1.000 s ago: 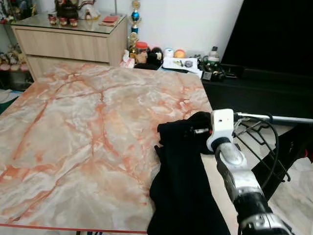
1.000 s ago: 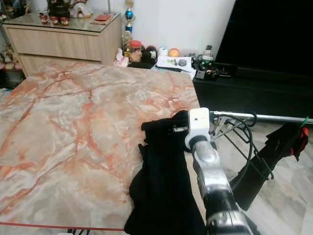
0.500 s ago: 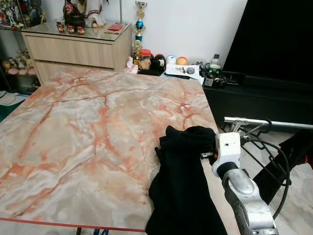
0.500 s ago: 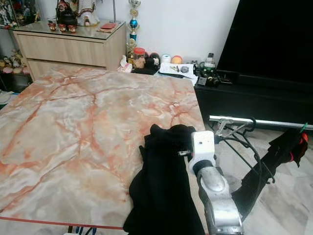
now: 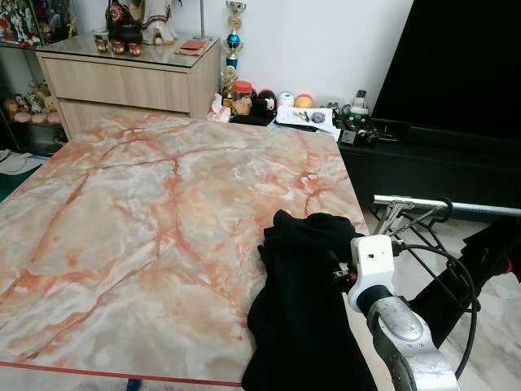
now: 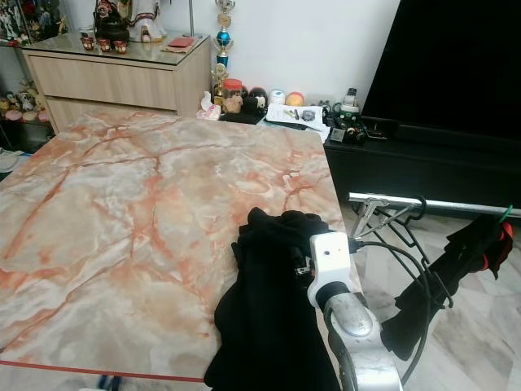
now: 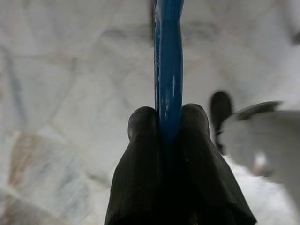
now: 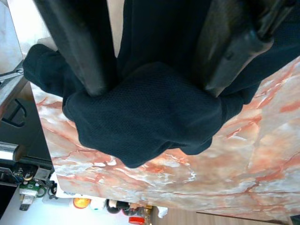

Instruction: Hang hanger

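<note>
The right end effector is sitting right on the black cloth, with its 2 black fingers spread apart and a lump of the cloth bulging up between them. It is not squeezing shut yet, as far as I can judge. The cloth is lying under and just past this end effector, on the near right corner of the desk, and it is running long from the fingers back toward the robot, hanging over the near edge.

The left end effector is clamped tight on a blue hanger. The hanger is sticking straight out from between the 2 fingertips, its long side going the same way the fingers are pointing. It is held low over the floor, away from the cloth.

So the right arm is the one closer to the cloth, and the hanger is waiting on the other side. A metal rack is standing just past the right end effector, beside the desk, with a dark piece of clothing already hanging on it.

The head views are showing part of the cloth and part of the rack. The right wrist view is showing the open fingers around the bump of cloth. The left wrist view is showing the grip on the hanger.
</note>
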You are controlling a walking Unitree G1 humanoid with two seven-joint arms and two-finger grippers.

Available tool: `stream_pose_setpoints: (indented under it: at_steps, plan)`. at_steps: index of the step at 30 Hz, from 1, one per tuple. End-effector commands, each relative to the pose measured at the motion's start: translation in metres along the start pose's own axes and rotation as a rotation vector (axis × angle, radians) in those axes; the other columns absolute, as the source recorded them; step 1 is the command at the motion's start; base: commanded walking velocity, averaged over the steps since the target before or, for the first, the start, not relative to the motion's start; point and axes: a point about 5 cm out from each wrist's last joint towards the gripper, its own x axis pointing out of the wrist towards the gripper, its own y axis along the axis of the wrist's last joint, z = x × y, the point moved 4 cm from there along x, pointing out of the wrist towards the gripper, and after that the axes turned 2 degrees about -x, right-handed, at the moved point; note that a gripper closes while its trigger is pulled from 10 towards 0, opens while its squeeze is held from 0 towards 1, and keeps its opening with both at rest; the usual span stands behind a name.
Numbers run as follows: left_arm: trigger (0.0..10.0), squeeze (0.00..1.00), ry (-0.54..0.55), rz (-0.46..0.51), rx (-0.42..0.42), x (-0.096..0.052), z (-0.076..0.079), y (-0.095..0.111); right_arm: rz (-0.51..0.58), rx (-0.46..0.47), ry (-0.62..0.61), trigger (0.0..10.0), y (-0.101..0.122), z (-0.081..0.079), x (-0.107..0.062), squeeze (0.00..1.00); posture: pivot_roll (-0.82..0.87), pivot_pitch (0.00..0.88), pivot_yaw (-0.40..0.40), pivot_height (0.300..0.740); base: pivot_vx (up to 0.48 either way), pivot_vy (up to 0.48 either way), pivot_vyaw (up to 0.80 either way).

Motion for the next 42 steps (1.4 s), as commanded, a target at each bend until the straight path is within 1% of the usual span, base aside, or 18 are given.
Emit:
stream_pose_setpoints:
  at_steps: [1,2,3,6,8,11,12,13,14,15,17,20,22,24,26,30,35,42]
  plan:
    - [10.0,0.00,0.000,-0.003,-0.003,-0.001,-0.002,-0.005,0.008,-0.007,-0.011,10.0,0.004,0.003,-0.003,1.00,0.09,0.000,-0.092,0.740,0.000,0.000,0.00]
    - [10.0,0.00,0.010,0.014,0.020,-0.001,-0.007,-0.003,0.000,-0.008,-0.024,10.0,0.002,0.005,-0.006,1.00,0.09,0.000,-0.092,0.740,0.000,0.000,0.00]
    - [10.0,0.00,0.016,0.021,0.021,-0.001,-0.010,-0.002,-0.007,-0.007,-0.030,10.0,0.000,0.006,-0.007,1.00,0.09,0.000,-0.092,0.740,0.000,0.000,0.00]
    - [10.0,0.00,0.029,0.035,-0.004,-0.001,-0.016,0.000,-0.041,-0.005,-0.051,10.0,-0.010,0.009,-0.012,1.00,0.09,0.000,-0.094,0.740,0.000,0.000,0.00]
    - [10.0,0.00,0.018,0.053,-0.019,-0.001,-0.015,0.002,-0.067,-0.002,-0.053,10.0,-0.018,0.009,-0.016,1.00,0.09,0.000,-0.095,0.740,0.000,0.000,0.00]
    - [10.0,0.00,-0.011,0.085,0.003,-0.001,-0.012,0.006,-0.091,0.016,-0.046,10.0,-0.025,0.007,-0.021,1.00,0.09,0.000,-0.096,0.740,0.000,0.000,0.00]
    - [10.0,0.00,-0.028,0.106,0.010,-0.002,-0.011,0.008,-0.103,0.037,-0.034,10.0,-0.029,0.004,-0.025,0.96,0.09,0.000,-0.095,0.740,0.000,0.000,0.00]
    - [10.0,0.00,-0.033,0.114,0.016,-0.002,-0.011,0.009,-0.106,0.044,-0.029,10.0,-0.030,0.003,-0.026,0.90,0.09,0.000,-0.095,0.740,0.000,0.000,0.00]
    - [10.0,0.00,-0.036,0.118,0.020,-0.002,-0.011,0.009,-0.107,0.046,-0.026,10.0,-0.030,0.003,-0.027,0.90,0.09,0.000,-0.095,0.740,0.000,0.000,0.00]
    - [10.0,0.00,-0.044,0.122,0.020,-0.003,-0.011,0.008,-0.095,0.047,-0.007,10.0,-0.029,0.000,-0.029,0.00,0.09,0.000,-0.093,0.740,0.000,0.000,0.00]
    - [10.0,0.00,-0.042,0.126,0.022,-0.003,-0.014,0.007,-0.078,0.044,0.005,10.0,-0.026,-0.002,-0.029,0.00,0.09,0.000,-0.092,0.740,0.000,0.000,0.00]
    - [10.0,0.00,-0.050,0.143,0.026,-0.004,-0.018,0.008,-0.023,0.077,0.026,10.0,-0.015,-0.006,-0.032,0.00,0.09,0.000,-0.093,0.740,0.000,0.000,0.00]
    - [10.0,0.00,-0.040,0.152,-0.004,-0.004,-0.023,0.010,0.005,0.089,0.030,10.0,-0.011,-0.008,-0.037,0.00,0.09,0.000,-0.093,0.740,0.000,0.000,0.00]
    - [10.0,0.00,-0.042,0.159,-0.020,-0.004,-0.024,0.010,0.015,0.101,0.028,10.0,-0.009,-0.008,-0.039,0.00,0.09,0.000,-0.093,0.740,0.000,0.000,0.00]
    - [10.0,0.00,-0.063,0.167,-0.020,-0.005,-0.019,0.011,0.028,0.115,0.028,10.0,-0.009,-0.008,-0.046,0.00,0.09,0.000,-0.092,0.740,0.000,0.000,0.00]
    - [10.0,0.00,-0.086,0.178,-0.028,-0.005,-0.011,0.013,0.036,0.116,0.024,10.0,-0.009,-0.007,-0.048,0.00,0.08,0.000,-0.092,0.740,0.000,0.000,0.00]
    - [10.0,0.00,-0.102,0.189,-0.045,-0.005,-0.005,0.017,0.032,0.113,0.004,10.0,-0.011,-0.001,-0.046,0.00,0.08,0.000,-0.093,0.740,0.000,0.000,0.00]
    - [10.0,0.00,-0.124,0.198,-0.054,-0.005,0.003,0.021,0.031,0.111,-0.004,10.0,-0.012,0.000,-0.043,0.00,0.09,0.000,-0.097,0.740,-0.320,0.000,0.00]
